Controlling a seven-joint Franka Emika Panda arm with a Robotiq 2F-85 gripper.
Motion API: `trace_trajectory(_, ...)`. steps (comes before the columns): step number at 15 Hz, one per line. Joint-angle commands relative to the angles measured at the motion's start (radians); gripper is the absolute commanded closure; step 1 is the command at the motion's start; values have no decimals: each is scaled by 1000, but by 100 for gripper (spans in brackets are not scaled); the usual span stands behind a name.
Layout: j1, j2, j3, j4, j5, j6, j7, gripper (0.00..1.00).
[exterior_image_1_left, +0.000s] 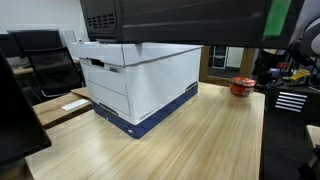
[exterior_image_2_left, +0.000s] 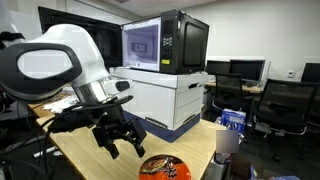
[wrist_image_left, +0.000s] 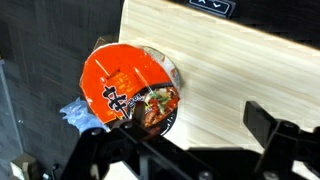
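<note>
An instant noodle bowl (wrist_image_left: 125, 88) with an orange-red printed lid stands near the edge of the light wooden table (wrist_image_left: 230, 70). It shows in both exterior views (exterior_image_1_left: 241, 86) (exterior_image_2_left: 163, 167). My gripper (wrist_image_left: 199, 126) is open and empty. It hovers above the table just beside the bowl, with one finger over the bowl's rim and the other over bare wood. In an exterior view the gripper (exterior_image_2_left: 118, 140) hangs a little above the table, close to the bowl and not touching it.
A white and blue file box (exterior_image_1_left: 140, 85) (exterior_image_2_left: 165, 100) stands on the table with a black microwave (exterior_image_1_left: 180, 20) (exterior_image_2_left: 165, 42) on top. A blue packet (wrist_image_left: 75, 115) lies beyond the table edge by the bowl. Office chairs (exterior_image_2_left: 285, 105) and monitors stand around.
</note>
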Motion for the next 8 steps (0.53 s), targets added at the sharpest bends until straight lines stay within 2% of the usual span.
trace_trajectory(1, -13, 136, -1, 41, 13, 138, -20, 0)
trace_trajectory(4, -26, 236, 18, 77, 24, 244, -1, 0)
trace_trajectory(8, -36, 354, 32, 149, 28, 331, 21, 0)
